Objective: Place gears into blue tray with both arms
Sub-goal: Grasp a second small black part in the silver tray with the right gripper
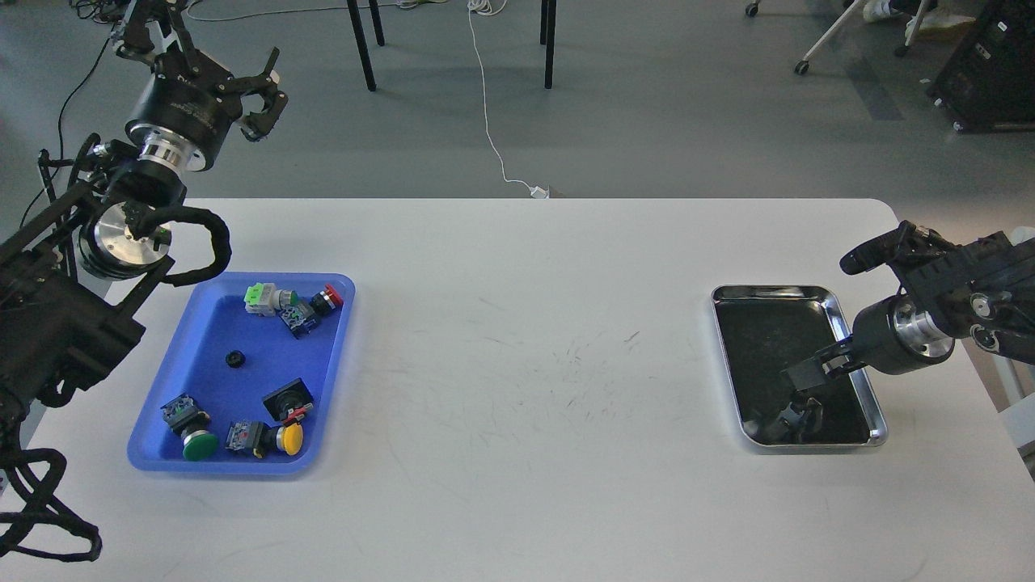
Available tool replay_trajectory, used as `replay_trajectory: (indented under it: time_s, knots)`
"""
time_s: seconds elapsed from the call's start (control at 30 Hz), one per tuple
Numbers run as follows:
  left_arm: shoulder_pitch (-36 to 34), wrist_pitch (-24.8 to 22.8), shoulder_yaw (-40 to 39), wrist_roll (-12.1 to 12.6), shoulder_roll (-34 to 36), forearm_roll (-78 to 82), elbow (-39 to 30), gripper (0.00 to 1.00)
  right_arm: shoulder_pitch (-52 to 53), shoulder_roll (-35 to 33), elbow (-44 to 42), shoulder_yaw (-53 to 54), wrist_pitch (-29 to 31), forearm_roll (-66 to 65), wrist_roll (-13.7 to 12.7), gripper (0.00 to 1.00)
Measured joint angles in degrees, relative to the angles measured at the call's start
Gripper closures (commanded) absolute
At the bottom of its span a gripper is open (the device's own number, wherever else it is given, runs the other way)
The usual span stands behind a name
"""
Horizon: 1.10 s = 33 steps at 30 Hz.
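The blue tray lies on the left of the white table. One small black gear rests on its floor among several push-button switches. My left gripper is raised beyond the table's far left corner, well above the tray, open and empty. My right arm comes in from the right edge. Its gripper is lowered into the steel tray, with the dark fingertips close to the tray's bottom. The fingers merge with the dark floor and their reflection, so I cannot tell their state or whether they hold anything.
Push-button switches with green, yellow and red caps lie in the blue tray. The white table spreads between the two trays. Chair legs and a white cable are on the floor behind.
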Motion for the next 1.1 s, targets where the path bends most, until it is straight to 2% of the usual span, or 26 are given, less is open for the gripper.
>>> replay_trajectory:
  time_s: [0.43,0.67,1.1]
  knots:
    - [0.6,0.0,0.2,-0.1,-0.1,0.1,-0.1,0.02,-4.0,1.0,-1.0,1.5,-2.3,0.3,0.8,0.42]
    - [0.8,0.5,0.3,-0.1,-0.3,0.1,-0.1,0.02,-6.3,2.4,-2.7,2.8,-2.3,0.3,1.4,0.51]
    - [0.8,0.4,0.1,-0.1,-0.4,0.2,-0.1,0.02,-6.0,2.9,-2.8,2.8,-2.0,0.1,1.4,0.76]
